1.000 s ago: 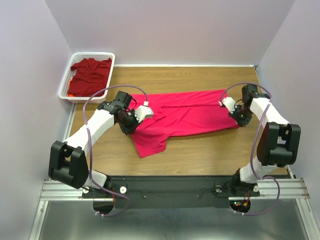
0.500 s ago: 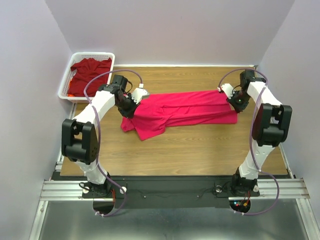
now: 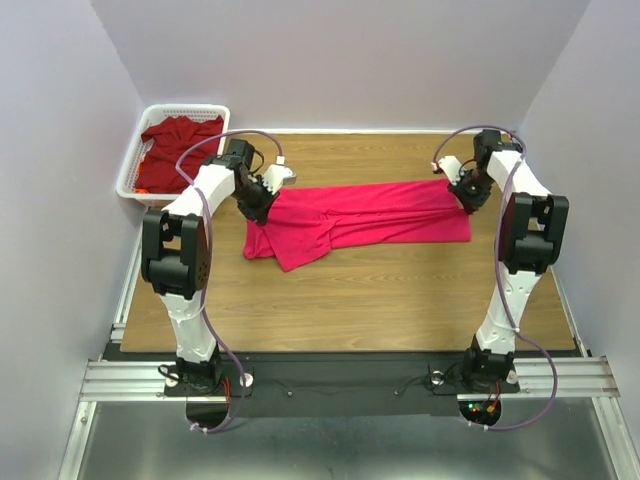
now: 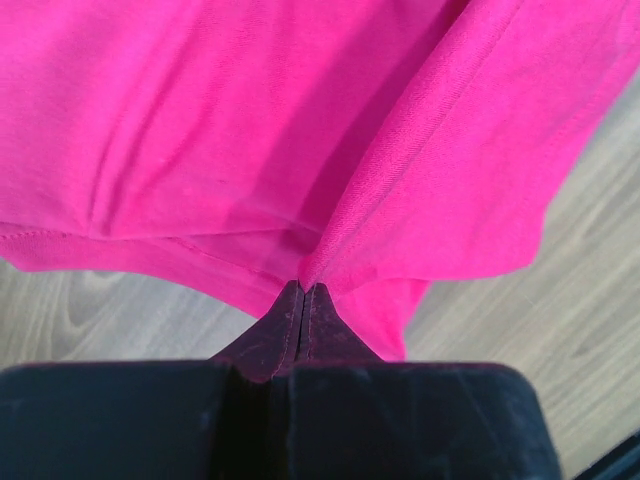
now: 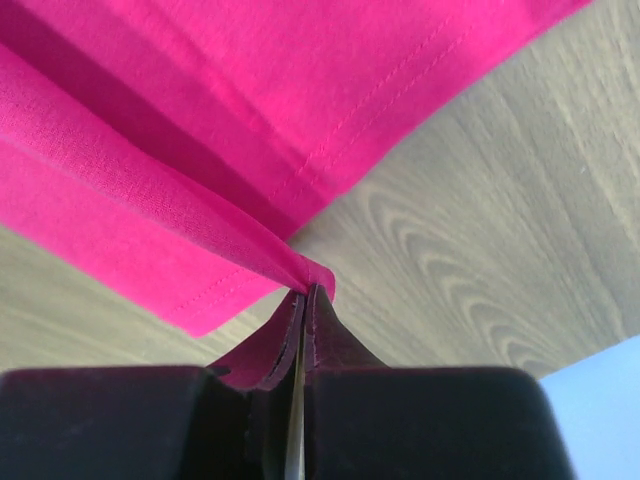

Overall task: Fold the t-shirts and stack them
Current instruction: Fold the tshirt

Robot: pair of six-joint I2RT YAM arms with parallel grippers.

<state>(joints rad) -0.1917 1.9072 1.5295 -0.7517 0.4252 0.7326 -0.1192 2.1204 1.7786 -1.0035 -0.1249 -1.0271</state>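
Both arms have reached farther back over the table (image 3: 380,290) than a second ago. They pulled the bright pink t-shirt (image 3: 360,215) along, away from the near edge.

The left pincer (image 4: 302,290) is squeezed tight on a fold of this shirt at its left end. Its two dark tips press together with the cloth caught between them. The right pincer (image 5: 305,292) is squeezed tight too. It grips a thin fold at the right end, close to a sewn hem.

Between the two pincers the shirt lies in a long band from left to right on the far half of the table. At the left end some cloth is bunched up, and a flap hangs toward the near side. The right end looks flat and straight.

Far off in the left corner sits a white basket (image 3: 128,178). The dark red t-shirt (image 3: 180,145) lies crumpled inside it, well apart from the pink one.
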